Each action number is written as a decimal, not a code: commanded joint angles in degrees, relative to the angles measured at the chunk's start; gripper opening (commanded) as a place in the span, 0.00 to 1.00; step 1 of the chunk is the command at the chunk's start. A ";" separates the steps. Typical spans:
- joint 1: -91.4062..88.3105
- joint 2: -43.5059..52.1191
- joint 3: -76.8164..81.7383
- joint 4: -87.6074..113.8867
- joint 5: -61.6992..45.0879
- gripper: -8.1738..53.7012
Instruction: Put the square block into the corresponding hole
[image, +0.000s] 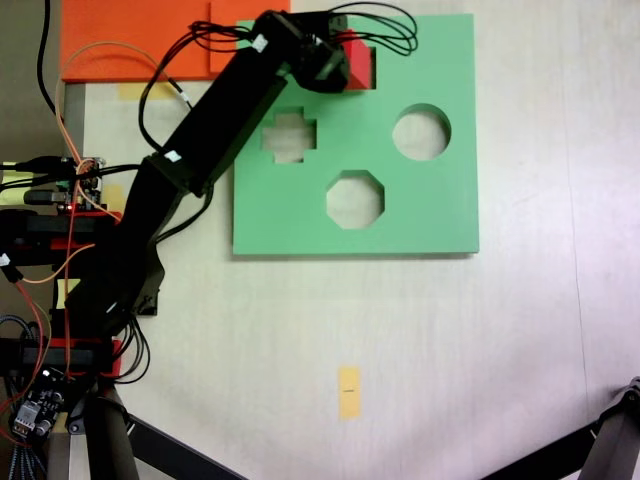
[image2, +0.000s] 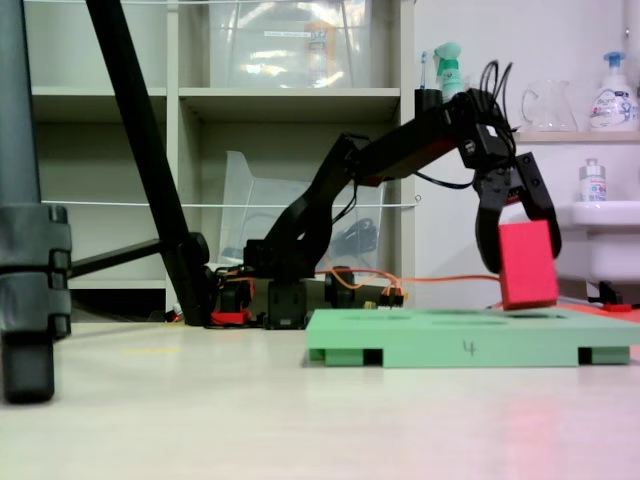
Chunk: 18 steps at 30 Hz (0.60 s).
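Note:
The red foam cube hangs slightly tilted, with my gripper shut on it from above. Its lower edge is level with the top face of the green foam board; I cannot tell whether it touches or has entered. Seen from above, the cube lies at the board's far edge, partly under the gripper and its cables. The square cutout is partly hidden beneath the cube and gripper.
The board also has a cross-shaped cutout, a round one and an octagonal one. Orange foam slabs lie beyond the board's corner. Yellow tape marks the table. A tripod leg stands near the camera.

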 joint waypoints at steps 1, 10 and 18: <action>-0.70 1.14 -3.69 -4.75 -0.26 0.26; -0.70 -1.05 -3.69 -4.75 -1.14 0.26; -0.62 -4.57 -3.78 -5.54 -1.14 0.29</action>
